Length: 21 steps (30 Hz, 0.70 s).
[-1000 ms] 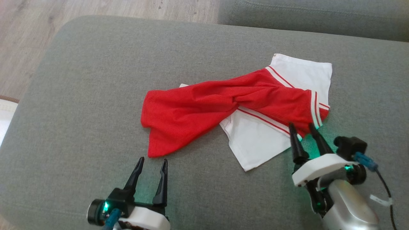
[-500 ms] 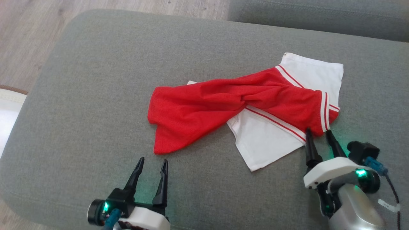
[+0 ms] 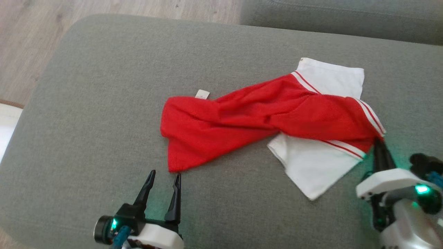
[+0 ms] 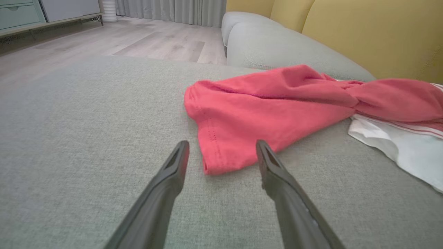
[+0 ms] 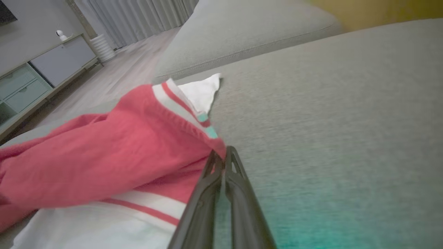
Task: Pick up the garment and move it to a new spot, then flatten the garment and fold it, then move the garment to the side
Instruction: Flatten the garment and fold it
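Grey woven cushion [image 3: 104, 86] below both grippers, broad and soft, serving as the work surface. On it the garment [image 3: 242, 121], red with white panels and striped hems, stretched from just ahead of the left gripper across to the tips of the right one. Twisted in the middle, so not flat yet.

Right gripper [image 3: 378, 142]: fingers pressed together, pinching the red striped corner nearest to it, low against the cushion. Probably taken at a corner for opening the twist by pulling, without bunching the cloth.

Left gripper [image 3: 165, 173]: fingers spread wide, holding nothing, tips just short of the lower red corner. In the left wrist view, that corner in line with the gap between the fingers. Seems placed so for taking a second corner, for carrying or stretching with two holds.

Further ahead of the left gripper, at the far red edge, a small white tag [image 3: 202, 94], turned outward. Perhaps a sign of cloth folded over or inside out there; cannot tell which.
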{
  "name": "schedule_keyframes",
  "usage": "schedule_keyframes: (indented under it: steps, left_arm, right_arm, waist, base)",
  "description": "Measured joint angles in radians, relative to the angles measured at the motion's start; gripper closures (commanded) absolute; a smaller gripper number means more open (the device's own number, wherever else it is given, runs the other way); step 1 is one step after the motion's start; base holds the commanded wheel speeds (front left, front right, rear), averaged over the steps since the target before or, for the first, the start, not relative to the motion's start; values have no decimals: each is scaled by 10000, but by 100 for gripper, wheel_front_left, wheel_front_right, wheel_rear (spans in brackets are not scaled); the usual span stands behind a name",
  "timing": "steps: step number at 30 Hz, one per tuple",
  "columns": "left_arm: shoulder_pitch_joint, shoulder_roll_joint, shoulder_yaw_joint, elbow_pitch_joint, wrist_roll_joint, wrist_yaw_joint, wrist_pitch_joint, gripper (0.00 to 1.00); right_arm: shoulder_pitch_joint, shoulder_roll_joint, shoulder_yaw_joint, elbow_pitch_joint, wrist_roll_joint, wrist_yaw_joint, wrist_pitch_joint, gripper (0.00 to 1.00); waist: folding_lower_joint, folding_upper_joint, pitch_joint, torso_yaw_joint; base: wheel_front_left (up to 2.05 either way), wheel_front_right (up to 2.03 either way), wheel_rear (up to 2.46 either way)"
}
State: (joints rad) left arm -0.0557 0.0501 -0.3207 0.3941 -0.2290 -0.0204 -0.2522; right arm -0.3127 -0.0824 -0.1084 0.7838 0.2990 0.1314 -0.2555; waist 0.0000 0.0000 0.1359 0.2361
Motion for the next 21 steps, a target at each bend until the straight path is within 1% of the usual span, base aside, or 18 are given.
schedule_keyframes:
  steps: [5, 6, 7, 8, 11, 13, 17, 21]
  left_arm:
    - [3, 0, 17, -44, 0, -2, 0, 0]
    - [2, 0, 29, -44, 0, -6, 0, 0]
    - [1, 0, 27, -44, 0, -38, 0, 0]
    - [0, 0, 27, -44, 0, -75, 0, 0]
    - [-36, 0, 35, -15, -10, -159, 0, 0]
    - [-150, 0, 40, 100, -155, -251, 0, 0]
    - [-695, -4, 50, 614, -510, -516, 0, 0]
    - [-1202, -13, 98, 1360, -997, -754, 0, 0]
  right_arm:
    - [79, -520, -360, -17, -65, 0, 0, 100]
    - [82, -708, -462, 19, -297, 0, 0, 100]
    - [77, -777, -499, 79, -387, 0, 2, 35]
    - [67, -796, -543, 81, -445, 0, 0, 0]
    - [-57, -746, -564, -111, -575, 0, 0, 0]
    - [-154, -562, -548, -387, -606, 0, 2, 0]
    - [-130, -171, -353, -872, -625, 0, 0, 0]
    - [-31, -10, -134, -1344, -616, 0, 0, 0]
  waist:
    - [0, 0, -148, -202]
    - [0, 0, -191, -296]
    - [0, 0, -208, -343]
    - [0, 0, -218, -391]
    - [0, 0, -212, -544]
    - [0, 0, -182, -644]
    - [0, 0, -78, -824]
    - [0, 0, 74, -1007]
  base:
    - [0, 0, 0]
    - [0, 0, 0]
    - [0, 0, 0]
    - [0, 0, 0]
    - [0, 0, 0]
    - [0, 0, 0]
    - [0, 0, 0]
    - [0, 0, 0]
